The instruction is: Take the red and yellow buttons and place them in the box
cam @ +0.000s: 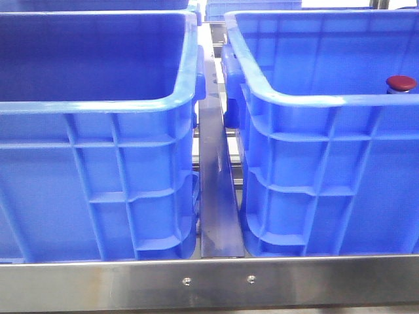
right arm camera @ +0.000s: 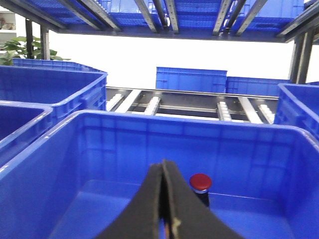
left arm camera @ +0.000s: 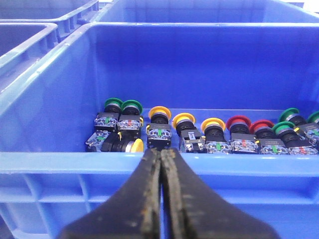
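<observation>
Left claw [left arm camera: 161, 164] pressed together before crate rim [left arm camera: 75, 162]; green buttons [left arm camera: 122, 105] flank yellow [left arm camera: 160, 111], red [left arm camera: 238, 122]. Right claw [right arm camera: 164, 174] pressed together.

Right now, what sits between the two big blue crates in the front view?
Front view: between the left crate and right crate runs a bare metal rail; no buttons there. The red button sits inside the right crate.

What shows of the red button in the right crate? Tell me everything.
The red button has a glossy dark-red domed mushroom cap over a pale metallic collar, with a dark body below. It stands upright, cap up, alone inside the right blue crate, toward its far wall in the right wrist view. In the front view only its cap peeks above the crate's near rim. The crate floor appears to carry it. The right pincer, jaws closed, is not holding it.
</observation>
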Robot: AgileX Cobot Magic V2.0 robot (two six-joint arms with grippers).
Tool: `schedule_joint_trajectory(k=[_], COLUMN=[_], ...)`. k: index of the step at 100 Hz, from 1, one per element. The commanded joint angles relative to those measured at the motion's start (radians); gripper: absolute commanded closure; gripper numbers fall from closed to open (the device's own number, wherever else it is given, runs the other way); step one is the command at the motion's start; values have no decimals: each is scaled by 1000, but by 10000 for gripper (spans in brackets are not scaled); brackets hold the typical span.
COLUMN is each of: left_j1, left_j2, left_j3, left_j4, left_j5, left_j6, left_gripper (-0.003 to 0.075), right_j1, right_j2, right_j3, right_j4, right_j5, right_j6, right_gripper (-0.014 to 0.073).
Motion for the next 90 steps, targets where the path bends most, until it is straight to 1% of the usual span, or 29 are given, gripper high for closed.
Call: schedule_joint_trajectory(k=[1,9,42,48,54,59,65,71,76,78,81,84,90], left_j1=[-1,-1,-1,-1,-1,-1,-1,-1,-1,-1,-1,-1,-1], left_j2=[-30,-30,-30,-30,-30,-30,-30,-30,-30,-30,-30,-30,-30], left_j3=[20,20,20,20,20,20,20,20,20,20,20,20,20], left_j4=[-3,-3,-3,-3,-3,-3,-3,-3,-3,-3,-3,-3,-3], left_j5=[-92,-92,-92,-92,-92,-92,-92,-92,-92,-92,-92,-92,-92], left_j6=[1,1,1,1,1,1,1,1,1,1,1,1,1], left_gripper=[741,741,741,741,741,741,741,741,741,741,741,741,741], right_j1=[-4,-10,-4,-4,-4,-4,-4,-4,-4,-4,-4,-5,-10], right_j2=[14,14,14,14,14,14,14,14,14,14,14,14,14], right_j3=[-25,-25,-25,-25,-26,-28,-28,-28,-28,-27,-27,-26,-13], right_j4=[11,11,8,-25,-106,-193,-325,-524,-691,-762,-861,-980,-1152], right_j5=[-74,-115,-183,-182,-172,-159,-148,-137,-131,-131,-131,-131,-151], right_j6=[-7,-7,-7,-3,36,120,286,466,672,724,853,951,1143], right_gripper=[663,663,663,663,663,663,663,663,663,663,663,663,663])
